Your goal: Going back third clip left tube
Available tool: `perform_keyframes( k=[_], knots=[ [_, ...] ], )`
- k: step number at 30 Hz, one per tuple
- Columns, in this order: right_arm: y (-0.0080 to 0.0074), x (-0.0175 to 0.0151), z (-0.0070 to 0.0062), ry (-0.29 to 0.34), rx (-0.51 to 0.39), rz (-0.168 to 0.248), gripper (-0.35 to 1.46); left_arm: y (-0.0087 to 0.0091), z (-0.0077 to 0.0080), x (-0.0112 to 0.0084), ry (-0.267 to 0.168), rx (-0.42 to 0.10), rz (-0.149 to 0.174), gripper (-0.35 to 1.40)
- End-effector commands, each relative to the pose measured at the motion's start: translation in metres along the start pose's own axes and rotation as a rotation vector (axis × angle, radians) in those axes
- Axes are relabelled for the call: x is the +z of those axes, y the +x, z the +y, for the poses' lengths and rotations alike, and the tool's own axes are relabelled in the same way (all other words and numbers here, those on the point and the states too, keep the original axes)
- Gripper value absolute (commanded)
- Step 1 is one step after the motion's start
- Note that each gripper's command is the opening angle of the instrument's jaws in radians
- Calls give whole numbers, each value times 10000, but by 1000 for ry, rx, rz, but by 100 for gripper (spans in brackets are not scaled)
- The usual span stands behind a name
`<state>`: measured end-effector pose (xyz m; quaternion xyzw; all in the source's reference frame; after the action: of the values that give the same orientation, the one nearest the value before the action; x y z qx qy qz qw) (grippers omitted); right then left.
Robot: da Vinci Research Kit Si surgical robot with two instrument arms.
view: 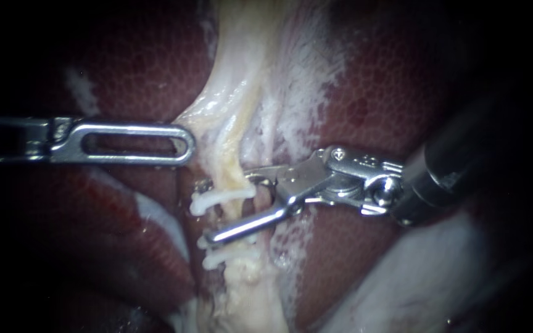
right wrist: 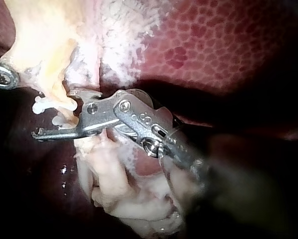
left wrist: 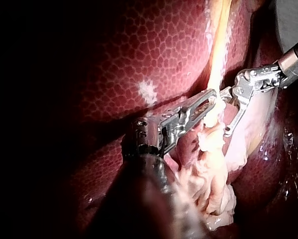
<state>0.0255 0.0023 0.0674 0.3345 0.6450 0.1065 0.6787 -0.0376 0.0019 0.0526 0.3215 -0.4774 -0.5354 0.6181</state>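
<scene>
Slim steel right instrument (view: 228,207), jaws spread wide, straddles the pale yellowish tube (view: 232,166) at its clipped stretch.
The tube runs down the middle over the dark red mottled liver (view: 377,92), with small white plastic clips (view: 217,200) across it between and just below the jaws. It looks soft, wet, thin and easy to tear, so take hold of it only above the clips and never tug a clip. The slotted steel left instrument (view: 183,143) touches the tube's edge; can't tell whether it grips.
</scene>
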Motion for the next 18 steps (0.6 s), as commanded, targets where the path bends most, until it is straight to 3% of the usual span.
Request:
perform_keyframes(
  k=[1,4,11,18],
  knots=[
    [0,0,1,-1,-21,-2,60,0,0,0,0,0,0,-35],
    [1,-1,2,-1,-62,-5,60,0,0,0,0,0,0,-35],
    [0,-7,-1,-4,-62,-5,60,0,0,0,0,0,0,-35],
    [-7,-39,-11,-39,-60,-8,60,0,1,-1,1,0,1,-35]
  ],
)
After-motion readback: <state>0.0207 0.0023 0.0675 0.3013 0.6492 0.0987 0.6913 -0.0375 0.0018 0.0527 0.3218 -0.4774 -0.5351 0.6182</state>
